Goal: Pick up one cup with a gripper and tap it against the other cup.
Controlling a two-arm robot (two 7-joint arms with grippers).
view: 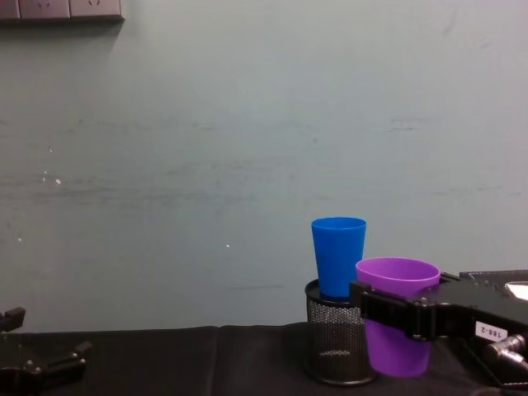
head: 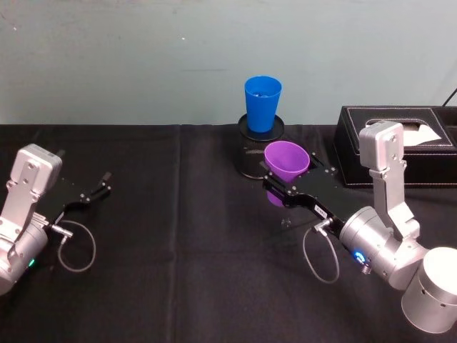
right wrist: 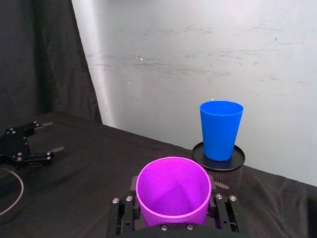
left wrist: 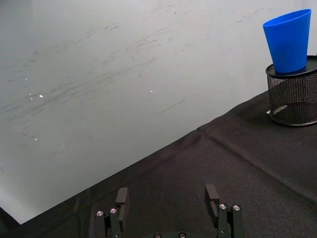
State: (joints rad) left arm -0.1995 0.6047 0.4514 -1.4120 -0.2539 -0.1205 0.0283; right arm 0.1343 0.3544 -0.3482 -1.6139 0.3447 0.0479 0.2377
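My right gripper [head: 284,187] is shut on the purple cup [head: 285,161], holding it upright above the black tablecloth. In the chest view the purple cup [view: 398,330] hangs just right of the black mesh pen holder [view: 334,345]. The blue cup [head: 262,103] stands upright on top of that holder [head: 254,153], a little beyond and above the purple cup's rim. From the right wrist, the purple cup [right wrist: 173,191] sits between my fingers [right wrist: 221,210] with the blue cup [right wrist: 221,130] ahead. My left gripper [head: 100,186] rests open at the table's left side.
A black tissue box [head: 397,143] stands at the back right, close behind my right arm. The black tablecloth [head: 178,236] covers the table up to the pale wall.
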